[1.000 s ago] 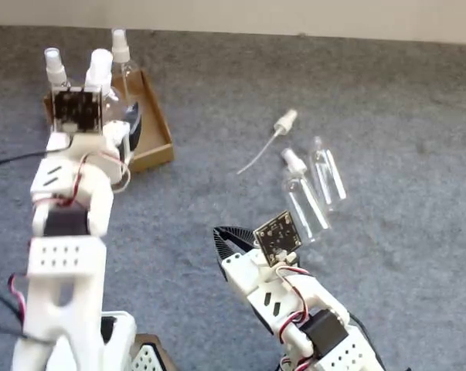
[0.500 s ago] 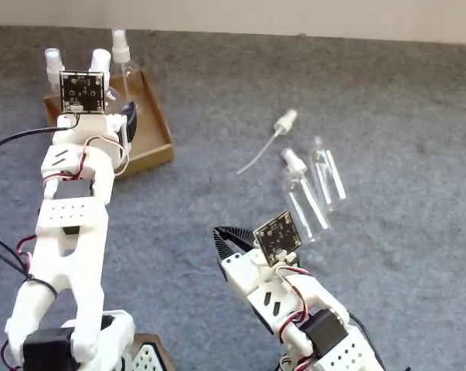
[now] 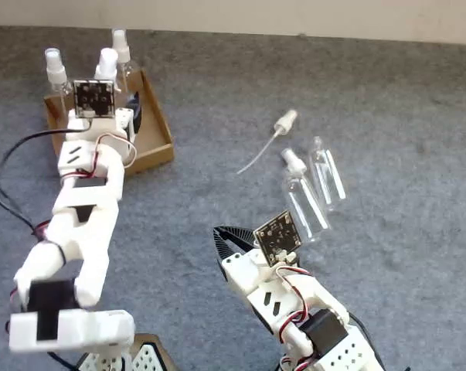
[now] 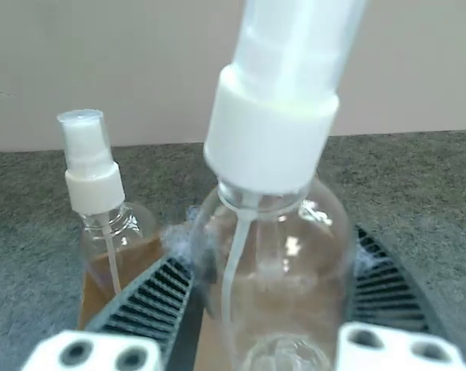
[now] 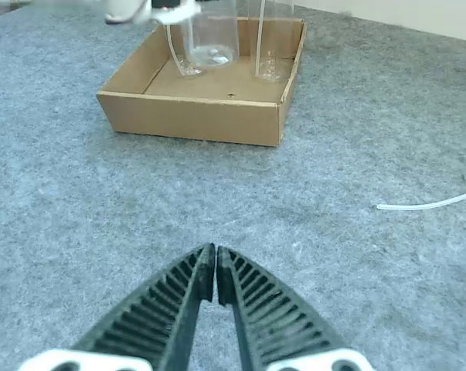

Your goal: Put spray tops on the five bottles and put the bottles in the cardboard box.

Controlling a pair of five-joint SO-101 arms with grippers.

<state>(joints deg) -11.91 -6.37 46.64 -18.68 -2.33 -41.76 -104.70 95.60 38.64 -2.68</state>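
High view: the left arm (image 3: 86, 193) hangs over the box (image 3: 159, 147) at the far left of the bench (image 3: 217, 93). In the box the bottle (image 3: 107, 63) stands near a second bottle (image 3: 56, 68) and a third bottle (image 3: 120, 45). Well apart to the right a capped bottle (image 3: 302, 197) and a bare bottle (image 3: 327, 176) lie side by side, with a loose top (image 3: 283, 124) near them. Left wrist view: the left gripper (image 4: 271, 270) seems to grasp the bottle by its body. The neighbour is close, so wide-opening jaws or a slanted lift could, I think, tip either one. Right wrist view: the right gripper (image 5: 215, 255) has its jaws clenched and empty over bare bench, with open room up to the box wall. A low sweep might drag the tube (image 5: 430, 203).
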